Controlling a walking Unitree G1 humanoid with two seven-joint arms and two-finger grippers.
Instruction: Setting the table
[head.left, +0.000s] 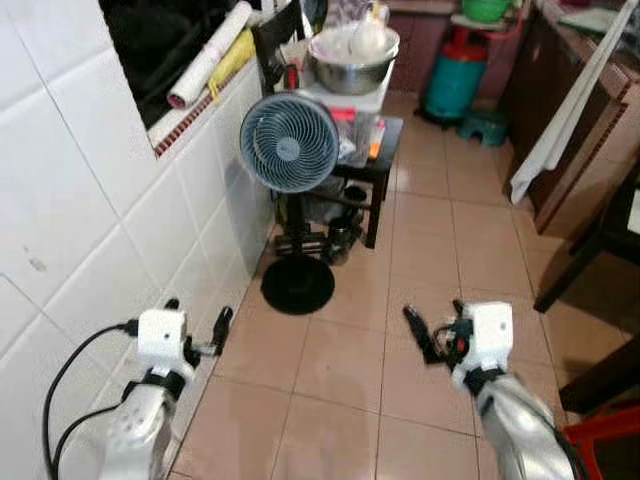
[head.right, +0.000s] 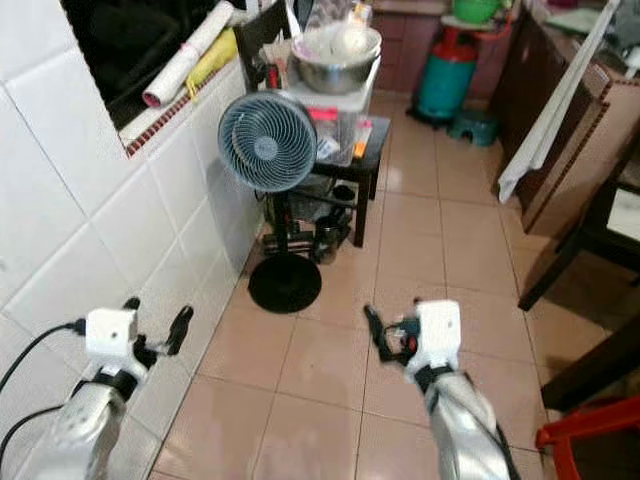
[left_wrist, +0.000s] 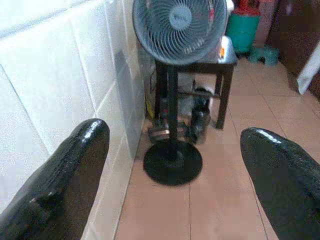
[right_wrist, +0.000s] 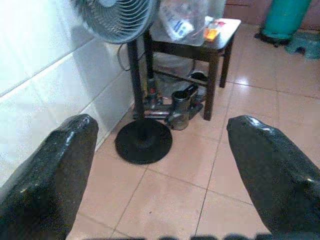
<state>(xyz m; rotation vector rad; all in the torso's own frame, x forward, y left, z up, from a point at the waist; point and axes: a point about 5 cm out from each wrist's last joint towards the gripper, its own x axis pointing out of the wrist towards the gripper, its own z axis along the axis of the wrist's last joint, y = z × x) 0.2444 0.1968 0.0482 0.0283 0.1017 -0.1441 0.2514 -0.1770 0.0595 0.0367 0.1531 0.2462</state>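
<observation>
Pedestal fan (head.left: 289, 143) stands on tiled floor (head.left: 440, 240) against white wall (head.left: 90, 230); just behind it, small black worktop (head.left: 385, 150) carries metal bowl (head.left: 352, 62). Left end effector (head.left: 200, 335) and right end effector (head.left: 432, 335) hover short of the fan, both fingers spread wide, holding nothing. Green gas cylinder (head.left: 455, 80) stands well beyond the fan; no tableware identifiable apart from the bowl.

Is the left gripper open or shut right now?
Open. The left gripper has its two black fingers set wide apart, with floor and the fan's base between them.

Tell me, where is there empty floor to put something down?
Bare tiled floor lies between the standing fan by the white wall and the dark table legs on the robot's right. Under the small black table it is crowded, and its top is piled full.
</observation>
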